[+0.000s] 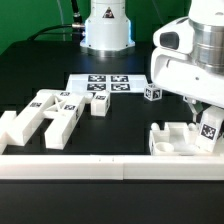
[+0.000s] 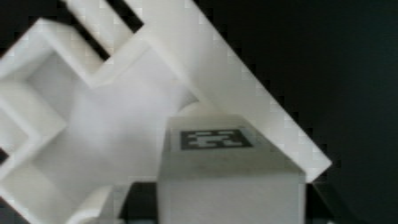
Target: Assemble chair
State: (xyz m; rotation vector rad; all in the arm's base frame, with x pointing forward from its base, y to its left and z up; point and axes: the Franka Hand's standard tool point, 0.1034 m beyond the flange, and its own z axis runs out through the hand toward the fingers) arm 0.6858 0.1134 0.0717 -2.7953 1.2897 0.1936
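Note:
My gripper (image 1: 204, 112) is at the exterior view's right, low over a white chair assembly (image 1: 176, 138) that rests against the front rail. It is shut on a white chair piece with a square tag (image 1: 210, 130), held against that assembly. In the wrist view the gripper (image 2: 231, 206) grips this tagged piece (image 2: 217, 160) between its dark fingers (image 2: 139, 200), and the piece fills the space between them. A white framed plate (image 2: 71, 110) lies just beyond it. Several more white chair parts (image 1: 45, 115) lie at the exterior view's left. A small tagged cube (image 1: 152, 93) stands near the middle.
The marker board (image 1: 100, 84) lies flat at the table's middle back. A long white border rail (image 1: 100, 166) runs along the front. The robot base (image 1: 106, 25) stands at the back. The table is black.

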